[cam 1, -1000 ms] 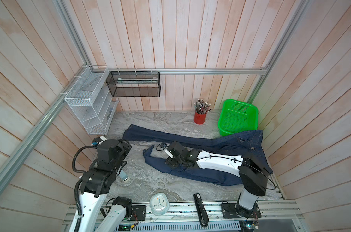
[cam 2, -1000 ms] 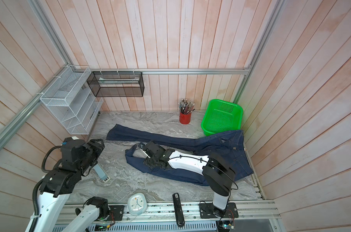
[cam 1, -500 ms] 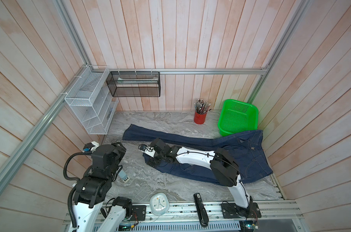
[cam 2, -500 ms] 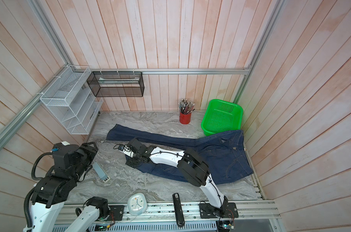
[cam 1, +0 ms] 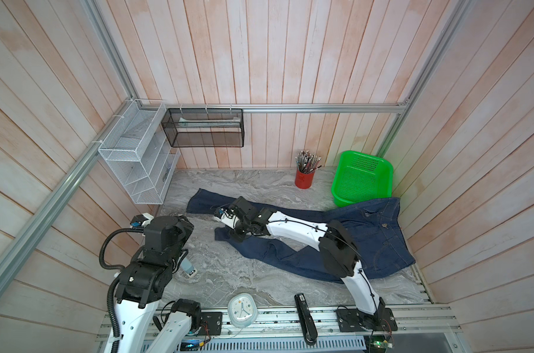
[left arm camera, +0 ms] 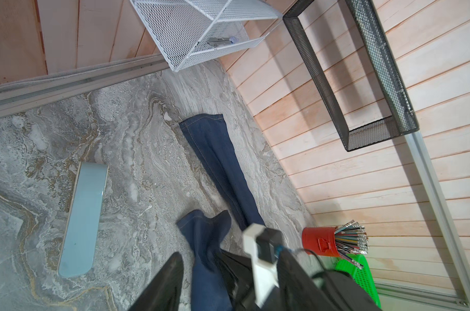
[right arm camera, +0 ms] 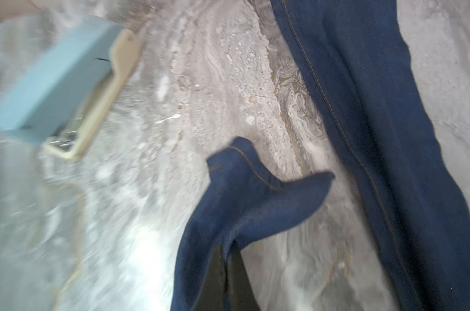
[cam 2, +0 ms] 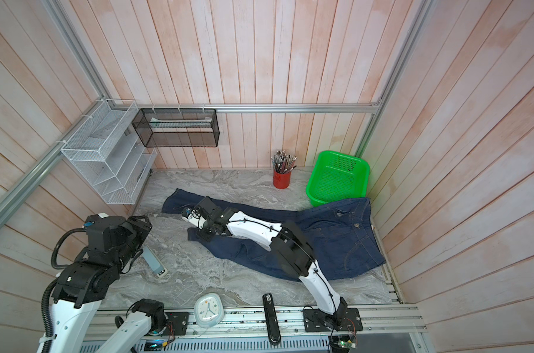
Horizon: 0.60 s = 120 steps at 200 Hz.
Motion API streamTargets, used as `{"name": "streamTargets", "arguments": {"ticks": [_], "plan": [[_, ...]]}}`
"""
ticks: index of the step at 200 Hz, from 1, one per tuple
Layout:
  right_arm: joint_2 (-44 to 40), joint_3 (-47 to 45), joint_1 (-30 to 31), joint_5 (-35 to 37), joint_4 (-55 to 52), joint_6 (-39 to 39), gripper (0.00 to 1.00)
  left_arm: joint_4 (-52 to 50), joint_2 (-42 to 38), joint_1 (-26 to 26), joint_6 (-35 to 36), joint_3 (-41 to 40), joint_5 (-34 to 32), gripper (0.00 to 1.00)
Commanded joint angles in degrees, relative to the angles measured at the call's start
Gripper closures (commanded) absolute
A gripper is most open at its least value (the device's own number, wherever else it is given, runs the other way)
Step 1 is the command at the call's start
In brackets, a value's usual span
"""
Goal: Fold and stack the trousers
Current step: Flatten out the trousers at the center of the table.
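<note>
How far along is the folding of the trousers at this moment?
Done: nothing is folded yet. The trousers lie spread on the table, legs apart, with the waist by the green basket.
In hand: the right gripper is shut on the hem of the nearer leg and holds it slightly raised.
Left: bring the legs together, fold them up, and set the stack down.

trousers [cam 1: 382,241] on table [cam 1: 229,275], basket [cam 1: 363,180] behind them, cup [cam 1: 304,182] left of basket, clock [cam 1: 242,310] in front
</note>
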Motion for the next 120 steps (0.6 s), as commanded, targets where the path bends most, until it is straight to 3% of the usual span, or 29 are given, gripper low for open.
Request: {"name": "streamTargets", "arguments": {"ticks": [1, 25, 58, 92, 120], "plan": [[-12.7, -8.2, -3.9, -14.1, 4.7, 6.4, 1.0, 2.3, 2.3, 0.2, 2.5, -1.6, 2.0, 0.42], [-17.1, -18.1, -13.0, -26.2, 9.6, 13.3, 1.0, 6.7, 7.0, 0.2, 4.9, -3.9, 8.7, 0.41], [-6.1, -13.0, -21.4, -24.6, 1.2, 10.7, 1.0, 13.2, 15.3, 0.0, 6.6, -7.5, 18.6, 0.42], [7.8, -2.6, -23.3, -12.6, -8.3, 8.2, 0.95, 17.5, 21.3, -1.6, 8.2, -8.9, 23.5, 0.42], [11.1, -0.8, -25.0, 7.0, -9.5, 10.0, 0.75, 19.8, 23.4, -3.3, 8.5, -9.9, 24.0, 0.42]]}}
